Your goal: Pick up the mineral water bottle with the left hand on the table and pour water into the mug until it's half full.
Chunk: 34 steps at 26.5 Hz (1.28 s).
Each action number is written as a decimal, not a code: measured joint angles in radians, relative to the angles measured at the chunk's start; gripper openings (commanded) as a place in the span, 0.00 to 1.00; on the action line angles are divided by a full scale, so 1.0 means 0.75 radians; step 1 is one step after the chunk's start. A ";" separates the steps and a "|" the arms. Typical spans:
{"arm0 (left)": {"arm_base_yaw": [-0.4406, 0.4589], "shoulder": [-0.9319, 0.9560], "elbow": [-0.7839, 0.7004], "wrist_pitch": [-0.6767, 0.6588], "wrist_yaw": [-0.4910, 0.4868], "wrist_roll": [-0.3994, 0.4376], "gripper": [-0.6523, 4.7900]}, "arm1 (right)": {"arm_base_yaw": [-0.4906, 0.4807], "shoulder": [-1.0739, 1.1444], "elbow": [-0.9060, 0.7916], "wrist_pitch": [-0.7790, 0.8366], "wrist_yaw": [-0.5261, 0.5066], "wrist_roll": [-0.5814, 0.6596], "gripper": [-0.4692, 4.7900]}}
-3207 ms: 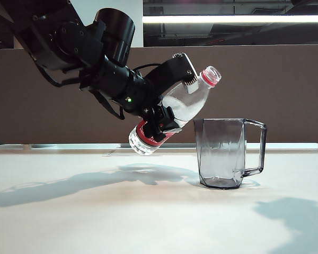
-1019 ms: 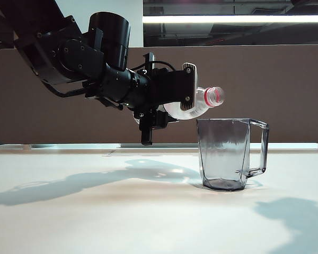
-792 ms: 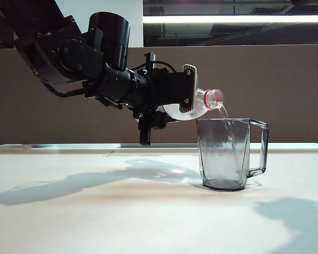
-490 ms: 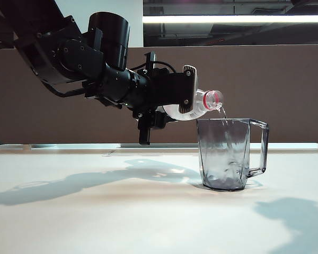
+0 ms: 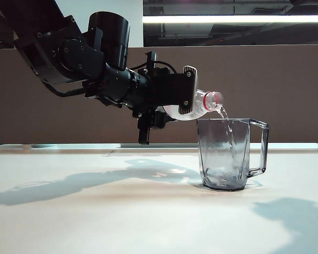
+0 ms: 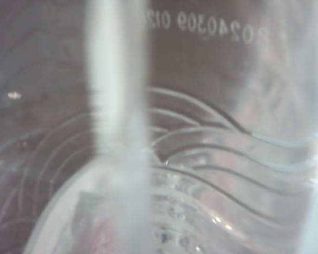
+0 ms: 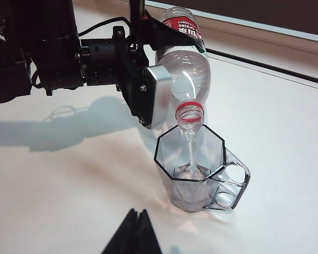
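My left gripper (image 5: pixel 186 103) is shut on the mineral water bottle (image 5: pixel 200 107), a clear ribbed bottle held nearly level with its red-ringed mouth over the mug (image 5: pixel 228 153). A thin stream of water (image 5: pixel 226 119) falls from the mouth into the smoky grey mug, which stands on the white table (image 5: pixel 95 222) with a little water in its bottom. The right wrist view shows the same bottle (image 7: pixel 188 74), left gripper (image 7: pixel 175 71), stream (image 7: pixel 191 151) and mug (image 7: pixel 193 169). Ribbed clear plastic of the bottle (image 6: pixel 212 159) fills the left wrist view. My right gripper (image 7: pixel 137 214) is shut, empty, well short of the mug.
A brown partition (image 5: pixel 286 90) runs behind the table's far edge. The left arm's bulky black joint (image 5: pixel 108 37) hangs above the table to the left of the mug. The mug's handle (image 5: pixel 261 148) points right, away from the arm.
Water has begun to run from the bottle's mouth into the mug and is collecting at its bottom. The left arm and bottle have barely shifted over the last second.
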<state>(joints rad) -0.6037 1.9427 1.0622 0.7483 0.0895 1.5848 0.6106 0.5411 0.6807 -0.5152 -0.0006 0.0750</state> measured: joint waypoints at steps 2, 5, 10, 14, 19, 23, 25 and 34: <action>0.000 0.000 0.001 0.011 0.001 0.011 0.52 | 0.000 0.000 0.000 0.000 0.000 0.000 0.09; 0.000 -0.001 0.001 0.023 0.000 0.018 0.52 | 0.000 0.000 0.000 0.000 0.000 0.000 0.09; 0.000 -0.001 0.001 0.024 0.001 0.026 0.52 | 0.000 0.000 0.000 0.000 0.000 -0.001 0.09; 0.000 -0.001 0.001 0.024 0.000 0.049 0.52 | 0.000 0.000 0.000 0.000 0.000 0.000 0.09; 0.000 -0.001 0.001 0.025 0.000 0.051 0.52 | 0.000 0.000 0.000 0.000 -0.001 0.000 0.09; 0.000 -0.001 0.000 0.027 0.000 0.051 0.52 | 0.000 0.000 0.000 0.000 0.000 0.000 0.09; 0.000 -0.001 0.001 0.034 0.000 0.052 0.52 | 0.000 0.000 0.000 0.000 0.000 0.000 0.09; -0.002 -0.001 0.001 0.037 0.001 0.055 0.52 | 0.000 0.000 0.000 0.000 0.000 0.000 0.09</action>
<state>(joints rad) -0.6048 1.9423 1.0626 0.7761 0.0898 1.6260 0.6106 0.5411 0.6807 -0.5152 -0.0006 0.0750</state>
